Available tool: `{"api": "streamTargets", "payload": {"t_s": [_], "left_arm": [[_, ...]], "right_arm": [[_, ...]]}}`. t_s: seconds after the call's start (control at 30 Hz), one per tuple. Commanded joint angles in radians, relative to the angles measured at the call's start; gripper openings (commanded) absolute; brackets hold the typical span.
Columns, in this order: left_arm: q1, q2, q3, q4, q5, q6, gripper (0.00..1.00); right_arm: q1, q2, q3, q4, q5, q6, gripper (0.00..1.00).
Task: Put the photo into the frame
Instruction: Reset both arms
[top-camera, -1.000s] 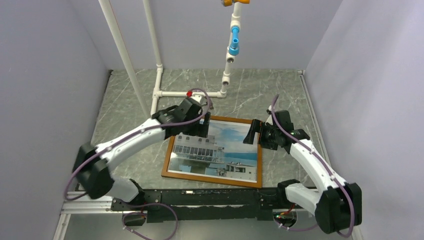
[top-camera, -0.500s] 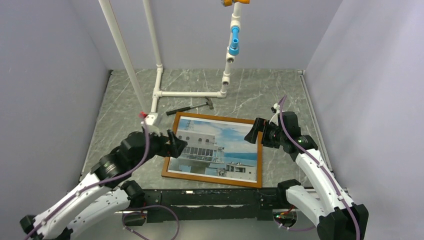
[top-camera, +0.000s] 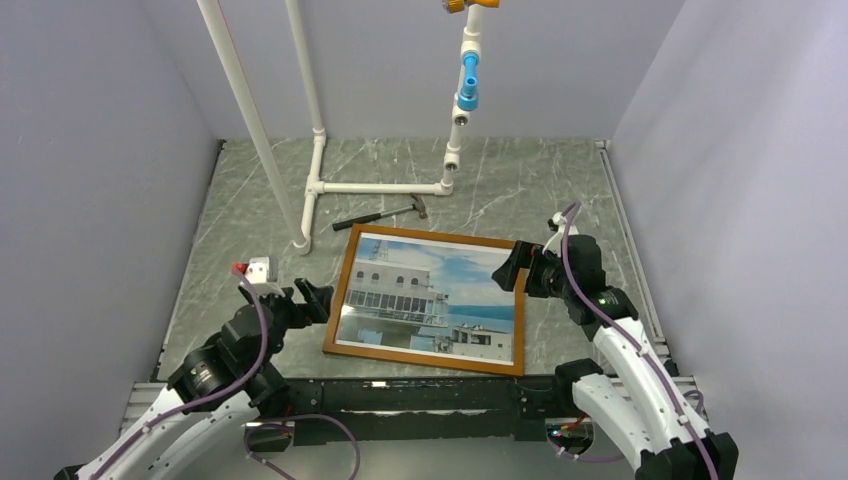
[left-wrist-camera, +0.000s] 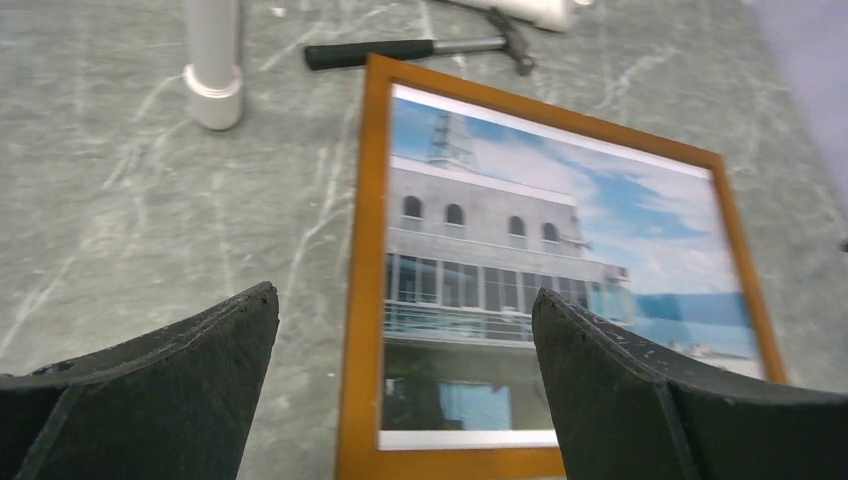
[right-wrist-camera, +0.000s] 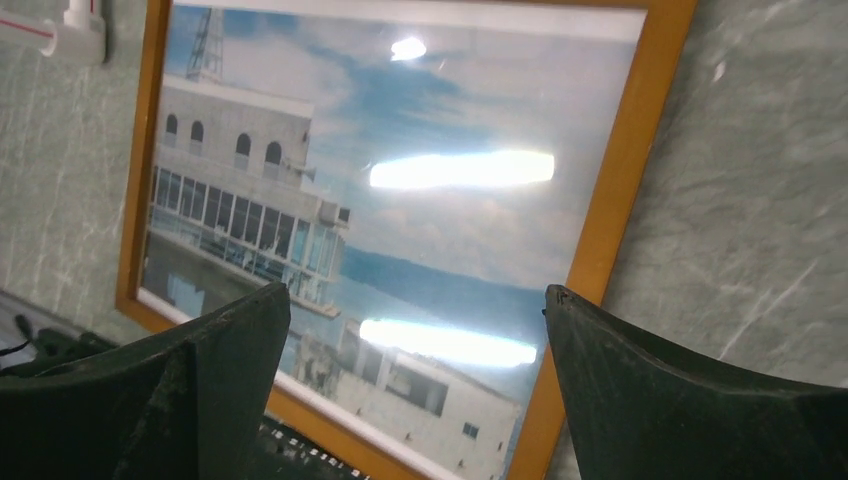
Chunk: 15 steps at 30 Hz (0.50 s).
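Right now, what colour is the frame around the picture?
Orange-brown wood frame, clearest in the left wrist view.

On my feed: tabletop (top-camera: 520, 180) is grey-green marble-look w/ white veins. White PVC pipe rig (top-camera: 375, 188) stands at the far end, w/ a low horiz. bar, uprights rising at both ends, plus a slanted pole whose foot (top-camera: 302, 243) sits nearer me on the left. Blue fitting (top-camera: 468, 82) partway up the right upright, orange cap (top-camera: 470, 4) above it. Small hammer (top-camera: 380, 216), black handle, lies flat just in front of the horiz. bar, head to the right. Plain lavender-grey walls (top-camera: 90, 150) on 3 sides. Alu rail (top-camera: 150, 410) runs along the near edge.
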Motion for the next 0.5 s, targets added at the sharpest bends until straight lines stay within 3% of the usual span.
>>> {"api": "streamTargets", "payload": {"t_s": [0.0,0.27,0.47], "left_arm": [[-0.003,0.036,-0.051,0.072,-0.187,0.101,0.99],[0.042,0.345,-0.076,0.320,-0.345,0.314,0.99],[0.259,0.452,-0.165,0.656,-0.135,0.524,0.99]], "right_arm": [[-0.004,-0.080,-0.037,0.152,0.085,-0.081,1.00],[-0.009,-0.219,-0.136,0.316,0.281,-0.211,0.99],[-0.024,-0.227,-0.233,0.455,0.368,-0.283,0.99]]}}
